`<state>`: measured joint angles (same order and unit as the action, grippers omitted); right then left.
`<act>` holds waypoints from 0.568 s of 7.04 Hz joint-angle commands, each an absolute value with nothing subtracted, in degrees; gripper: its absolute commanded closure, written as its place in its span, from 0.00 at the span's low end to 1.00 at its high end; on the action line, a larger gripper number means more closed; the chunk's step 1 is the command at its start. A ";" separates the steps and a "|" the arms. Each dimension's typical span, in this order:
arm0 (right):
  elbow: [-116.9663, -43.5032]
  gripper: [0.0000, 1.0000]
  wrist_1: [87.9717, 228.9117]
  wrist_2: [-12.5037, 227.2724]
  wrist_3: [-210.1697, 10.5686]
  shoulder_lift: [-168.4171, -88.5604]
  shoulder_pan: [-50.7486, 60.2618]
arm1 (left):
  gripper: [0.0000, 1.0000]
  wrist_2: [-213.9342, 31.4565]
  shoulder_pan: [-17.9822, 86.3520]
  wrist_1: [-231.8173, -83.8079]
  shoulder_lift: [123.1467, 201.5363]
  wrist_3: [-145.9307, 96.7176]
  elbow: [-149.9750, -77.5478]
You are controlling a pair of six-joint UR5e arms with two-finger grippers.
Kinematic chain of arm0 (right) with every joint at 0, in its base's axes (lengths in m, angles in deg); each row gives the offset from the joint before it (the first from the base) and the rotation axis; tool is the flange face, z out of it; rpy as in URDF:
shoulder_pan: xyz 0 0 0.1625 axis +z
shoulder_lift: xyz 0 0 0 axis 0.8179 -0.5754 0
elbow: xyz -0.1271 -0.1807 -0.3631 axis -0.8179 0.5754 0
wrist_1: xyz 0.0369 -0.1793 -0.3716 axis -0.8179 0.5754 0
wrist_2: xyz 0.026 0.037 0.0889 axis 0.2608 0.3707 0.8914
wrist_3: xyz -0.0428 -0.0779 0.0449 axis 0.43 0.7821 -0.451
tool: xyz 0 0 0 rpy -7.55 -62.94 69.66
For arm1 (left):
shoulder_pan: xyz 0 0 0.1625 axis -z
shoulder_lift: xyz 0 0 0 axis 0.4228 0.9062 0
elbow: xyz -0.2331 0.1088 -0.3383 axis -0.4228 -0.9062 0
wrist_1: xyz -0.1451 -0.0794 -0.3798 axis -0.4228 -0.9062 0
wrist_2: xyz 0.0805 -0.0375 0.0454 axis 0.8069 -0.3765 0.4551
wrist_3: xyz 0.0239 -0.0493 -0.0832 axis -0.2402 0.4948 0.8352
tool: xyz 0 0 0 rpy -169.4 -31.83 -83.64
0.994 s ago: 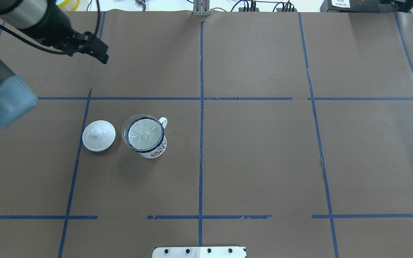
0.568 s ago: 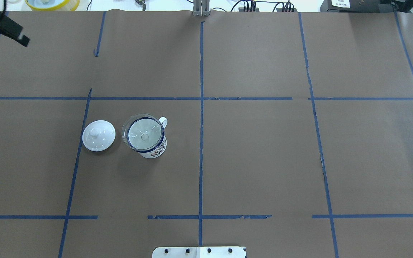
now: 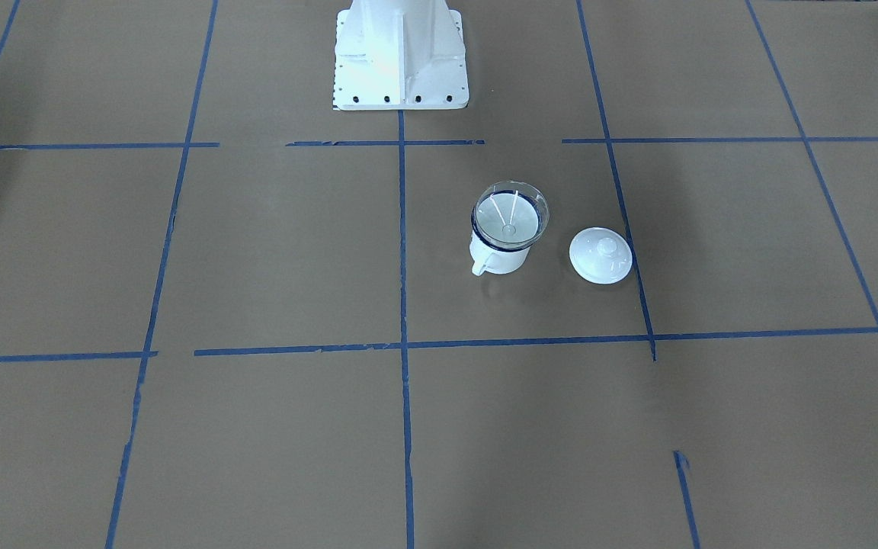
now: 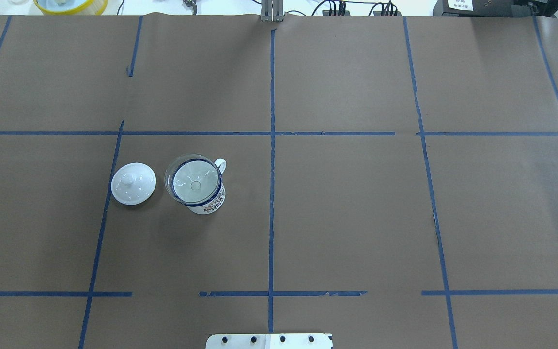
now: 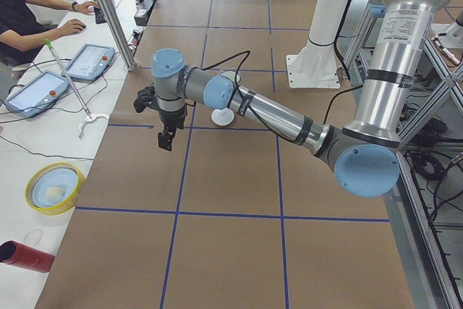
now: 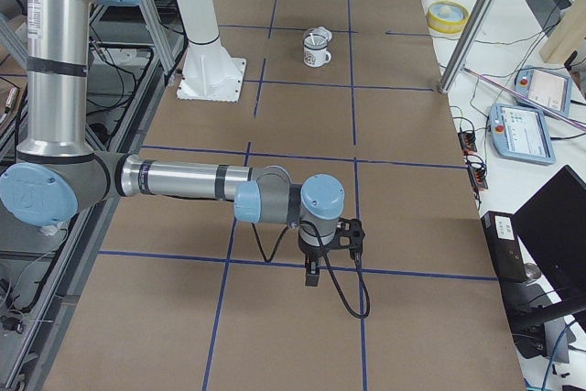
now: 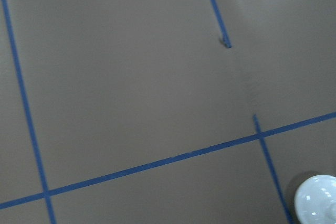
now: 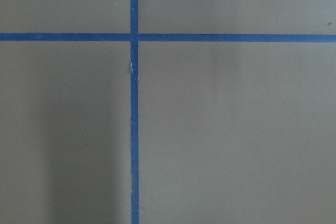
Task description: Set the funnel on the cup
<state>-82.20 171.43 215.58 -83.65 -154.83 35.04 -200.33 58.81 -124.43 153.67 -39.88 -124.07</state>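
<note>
The clear funnel (image 4: 193, 179) sits upright in the mouth of the white cup (image 4: 209, 203), which has a dark blue rim. Both stand left of the table's middle. They also show in the front view, funnel (image 3: 509, 217) on cup (image 3: 497, 258), and small in the right side view (image 6: 317, 48). My left gripper (image 5: 166, 139) hangs over the table's far left part, well away from the cup and holding nothing. My right gripper (image 6: 313, 274) hangs over the table's right end. Both are open.
A white knobbed lid (image 4: 133, 183) lies just left of the cup and shows in the left wrist view (image 7: 317, 200). A yellow bowl (image 5: 54, 187) and a red cylinder (image 5: 25, 256) lie off the paper. An operator (image 5: 29, 12) sits at tablets. The robot base (image 3: 401, 53) stands at the table's near edge.
My left arm and gripper have pulled back to the left and gone out of the overhead view. The funnel, cup and lid have not moved.
</note>
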 commanded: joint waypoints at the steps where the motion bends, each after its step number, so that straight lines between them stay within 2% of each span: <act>1: -82.16 0.00 171.43 215.58 -83.65 -154.83 35.04 | 0.00 -200.05 61.56 -123.71 150.77 -46.62 -120.88; 4: -82.16 0.00 171.43 215.58 -83.65 -154.83 35.04 | 0.00 -200.57 61.74 -125.38 143.73 -47.07 -120.79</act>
<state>-82.16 171.43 215.58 -83.65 -154.83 35.04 -200.44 61.62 -124.92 145.96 -46.87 -120.78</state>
